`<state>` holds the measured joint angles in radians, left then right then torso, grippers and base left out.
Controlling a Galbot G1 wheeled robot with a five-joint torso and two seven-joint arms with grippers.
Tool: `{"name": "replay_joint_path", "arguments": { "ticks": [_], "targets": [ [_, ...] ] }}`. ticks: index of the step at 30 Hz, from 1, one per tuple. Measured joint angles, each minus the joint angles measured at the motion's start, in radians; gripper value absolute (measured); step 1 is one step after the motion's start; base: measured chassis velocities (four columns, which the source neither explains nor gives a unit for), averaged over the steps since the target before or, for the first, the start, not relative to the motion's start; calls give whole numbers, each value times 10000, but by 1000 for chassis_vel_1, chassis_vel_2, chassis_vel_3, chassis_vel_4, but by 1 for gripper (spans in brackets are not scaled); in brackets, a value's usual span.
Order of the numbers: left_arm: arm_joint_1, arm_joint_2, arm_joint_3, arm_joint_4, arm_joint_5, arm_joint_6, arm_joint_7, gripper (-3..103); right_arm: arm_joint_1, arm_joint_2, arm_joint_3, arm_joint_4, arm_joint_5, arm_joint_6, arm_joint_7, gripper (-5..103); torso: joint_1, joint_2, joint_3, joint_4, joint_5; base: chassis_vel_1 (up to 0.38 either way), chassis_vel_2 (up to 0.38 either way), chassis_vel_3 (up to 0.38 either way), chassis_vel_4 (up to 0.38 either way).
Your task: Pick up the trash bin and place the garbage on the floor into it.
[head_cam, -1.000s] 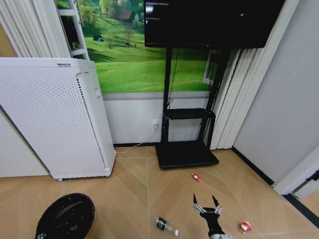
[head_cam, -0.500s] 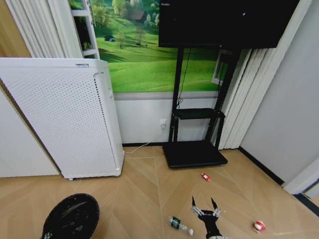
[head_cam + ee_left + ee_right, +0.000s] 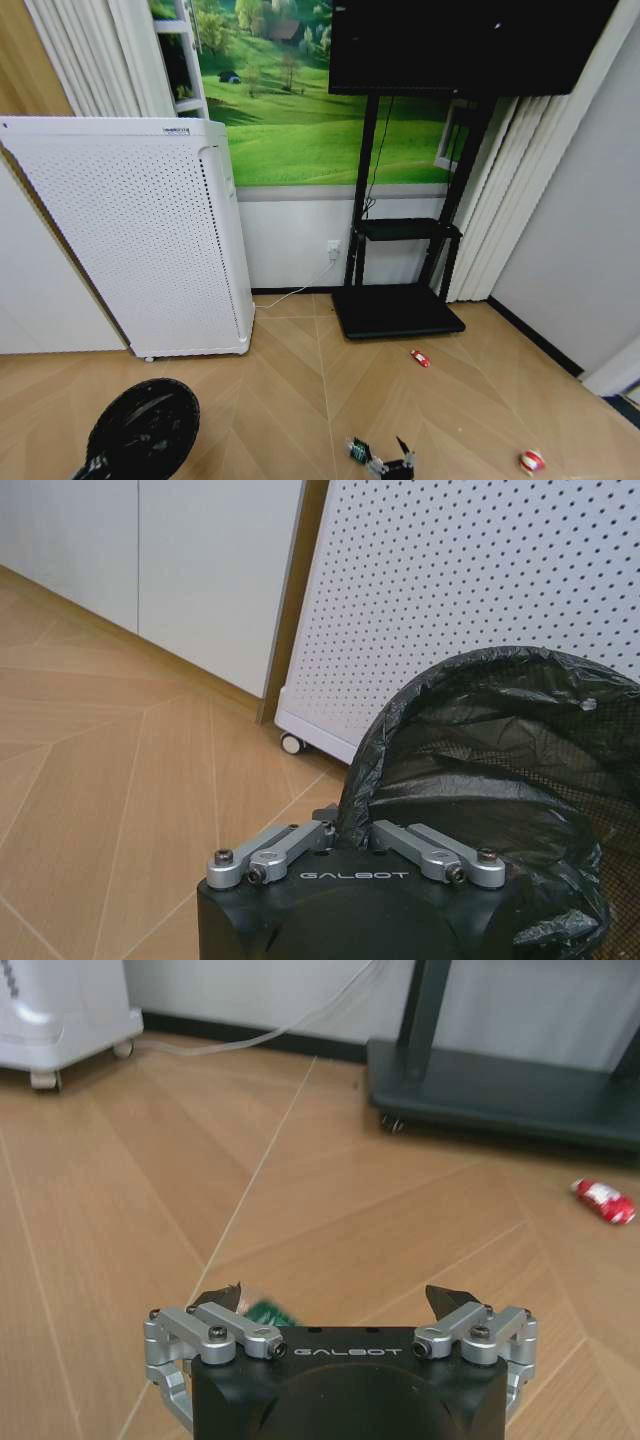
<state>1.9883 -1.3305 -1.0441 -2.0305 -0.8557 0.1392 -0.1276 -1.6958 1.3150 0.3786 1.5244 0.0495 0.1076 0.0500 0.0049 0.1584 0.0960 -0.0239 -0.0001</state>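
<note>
Hovering with fingers spread over the green-labelled bottle (image 3: pixel 360 452) on the floor (image 3: pixel 280 400), the right end effector (image 3: pixel 392 463) should straddle it squarely, while the left end effector (image 3: pixel 352 832), pinching its rim, steadies the trash bin (image 3: pixel 142 434).

Black mesh trash bin (image 3: pixel 143 433), tan herringbone floor (image 3: pixel 280 400), white perforated appliance (image 3: pixel 140 240).

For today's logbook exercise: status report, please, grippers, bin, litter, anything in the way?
Left gripper shut on trash bin rim. Right gripper open, low over bottle. Two red wrappers on floor. Nothing in the way.
</note>
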Motion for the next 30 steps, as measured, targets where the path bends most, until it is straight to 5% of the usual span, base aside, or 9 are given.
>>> {"name": "replay_joint_path", "arguments": {
  "ticks": [21, 30],
  "targets": [
    [70, -152, 129, -517, 170, 90, -250, 3, 1870, -1480, -1468, -1860, 440, -327, -970, 100, 1, 0, 1, 1, 0, 0, 0, 0, 0],
    [105, -39, 119, -767, 128, 206, -537, 3, 2581, -1556, -2132, -3063, 438, -371, -1371, 100, 1, -1, 1, 2, 0, 0, 0, 0, 0]
  ]
}}
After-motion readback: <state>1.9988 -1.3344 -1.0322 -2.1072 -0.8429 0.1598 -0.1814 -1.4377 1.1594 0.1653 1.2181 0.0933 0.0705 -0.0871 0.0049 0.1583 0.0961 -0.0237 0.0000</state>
